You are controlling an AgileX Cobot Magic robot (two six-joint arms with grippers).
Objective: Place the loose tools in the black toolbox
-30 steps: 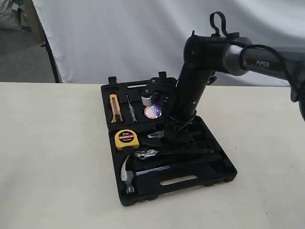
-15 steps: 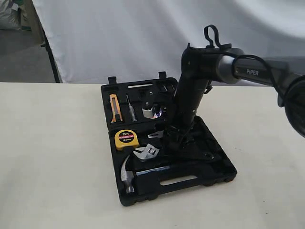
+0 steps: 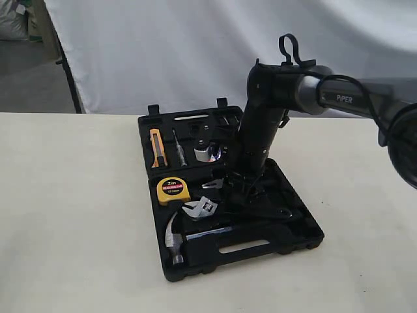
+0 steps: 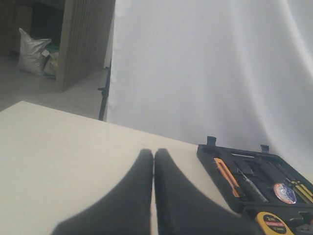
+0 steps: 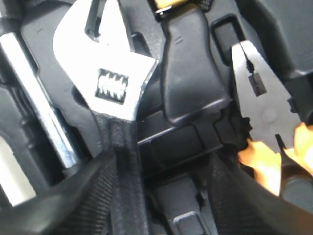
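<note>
Right gripper (image 5: pixel 161 169) spread wide, straddling handle of silver black-handled adjustable wrench (image 5: pixel 105 73) lying inside large black plastic toolbox (image 3: pixel 290 242). Left gripper (image 4: pixel 154 154) pinched closed, apart from toolbox.

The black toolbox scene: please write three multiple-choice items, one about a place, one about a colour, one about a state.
1. Where is the yellow tape measure?
A) in the black toolbox
B) on the floor
C) in an end effector

2. What colour are the handles of the pliers?
A) blue
B) orange
C) green

3. How is the left end effector?
A) wide open
B) holding a tool
C) shut and empty

Key:
1 A: it sits in a recess of the toolbox.
2 B: orange shows in the right wrist view.
3 C: its fingers meet with nothing between them.
</note>
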